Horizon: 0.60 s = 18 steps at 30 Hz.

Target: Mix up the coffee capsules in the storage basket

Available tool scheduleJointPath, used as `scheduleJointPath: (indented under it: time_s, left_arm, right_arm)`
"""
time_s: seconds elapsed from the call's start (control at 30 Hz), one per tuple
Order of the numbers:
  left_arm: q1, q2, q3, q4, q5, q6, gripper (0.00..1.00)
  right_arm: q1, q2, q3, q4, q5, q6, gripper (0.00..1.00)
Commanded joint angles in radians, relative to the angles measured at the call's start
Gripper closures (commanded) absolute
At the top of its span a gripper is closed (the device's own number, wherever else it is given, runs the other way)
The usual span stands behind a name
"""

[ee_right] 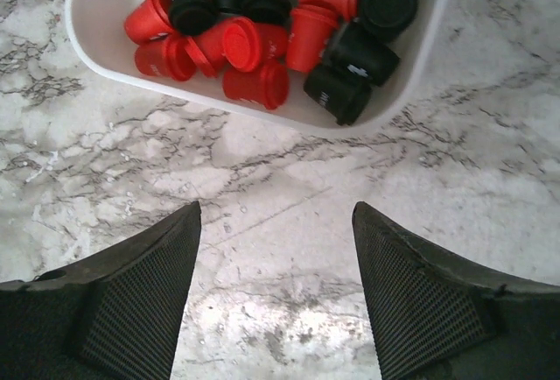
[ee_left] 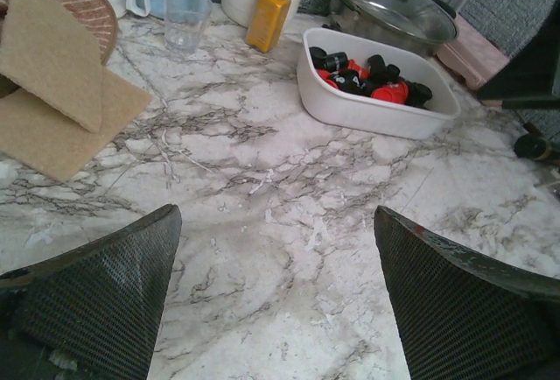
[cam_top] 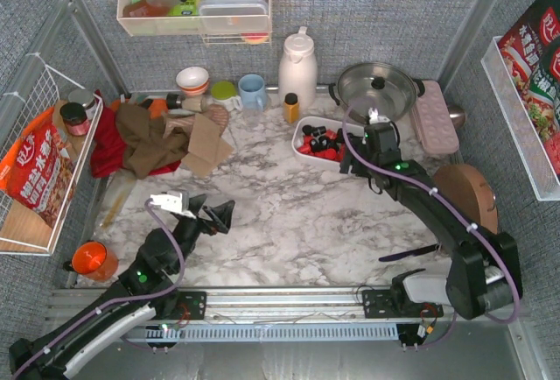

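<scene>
Jaws on both arms stand spread with nothing between them: the left pair at the lower left of the top view over the marble bench [cam_top: 289, 214], the right pair just beside the near right end of the storage basket [cam_top: 299, 145]. The basket sits right of centre, below the lidded pot [cam_top: 376, 89], with the red and black coffee capsules [ee_right: 262, 38] jumbled inside it.

White jug [cam_top: 297, 69], lidded steel pot [cam_top: 376, 91], yellow bottle [ee_left: 267, 14], pink tray [cam_top: 435, 119]
</scene>
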<state>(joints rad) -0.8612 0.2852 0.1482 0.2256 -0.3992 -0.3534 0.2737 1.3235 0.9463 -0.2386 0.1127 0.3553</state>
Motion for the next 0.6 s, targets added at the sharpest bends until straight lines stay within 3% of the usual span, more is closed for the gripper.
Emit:
scheduleJointPath:
  time_s: [0.0, 0.17, 0.23, 0.3, 0.33, 0.47, 0.57]
  left_arm:
    - [0.001, 0.002, 0.03, -0.053, -0.033, -0.068, 0.01]
    - [0.001, -0.003, 0.054, -0.154, -0.079, -0.107, 0.01]
    - [0.0, -0.013, 0.065, -0.195, -0.122, -0.12, 0.01]
    - [0.001, -0.028, 0.082, -0.241, -0.161, -0.14, 0.01]
    - [0.001, -0.039, 0.088, -0.251, -0.175, -0.147, 0.01]
    - [0.0, -0.094, 0.094, -0.262, -0.203, -0.157, 0.01]
    - [0.0, -0.129, 0.092, -0.269, -0.237, -0.177, 0.01]
  right_arm:
    - [-0.009, -0.074, -0.05, -0.008, 0.044, -0.007, 0.26]
    - [-0.012, -0.177, -0.162, 0.046, 0.049, -0.024, 0.27]
    - [-0.011, -0.266, -0.248, 0.15, 0.089, -0.041, 0.26]
    - [-0.011, -0.402, -0.403, 0.3, 0.121, -0.061, 0.21]
    - [-0.011, -0.465, -0.467, 0.371, 0.141, -0.068, 0.03]
    - [-0.013, -0.607, -0.646, 0.591, 0.317, -0.14, 0.01]
    - [-0.016, -0.567, -0.666, 0.585, 0.412, -0.213, 0.01]
